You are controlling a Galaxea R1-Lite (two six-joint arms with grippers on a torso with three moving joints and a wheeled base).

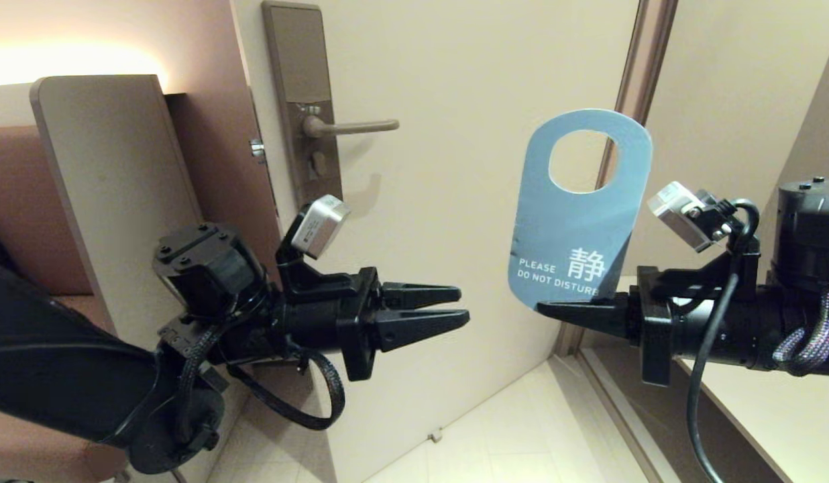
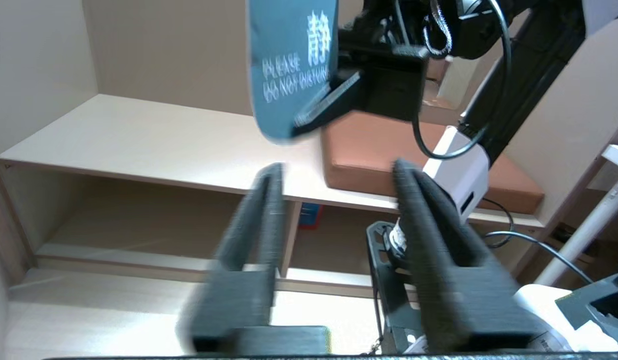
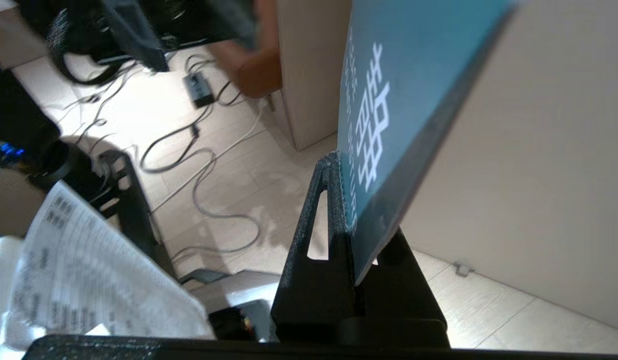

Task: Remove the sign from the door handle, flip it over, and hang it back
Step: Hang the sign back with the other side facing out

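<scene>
Sign (image 1: 575, 221) upright, bottom edge pinched in right end effector (image 1: 555, 310)

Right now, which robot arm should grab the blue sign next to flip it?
The left. Its fingers hold nothing and point at the sign. The right fingers already pinch its bottom edge, away from the door handle.

- the sign (image 1: 575, 235): smooth matt blue card;
- the door handle (image 1: 351, 126): satin taupe metal;
- right gripper (image 1: 555, 310): rough, grainy black plastic;
- door (image 1: 468, 87): smooth matt cream.
</scene>
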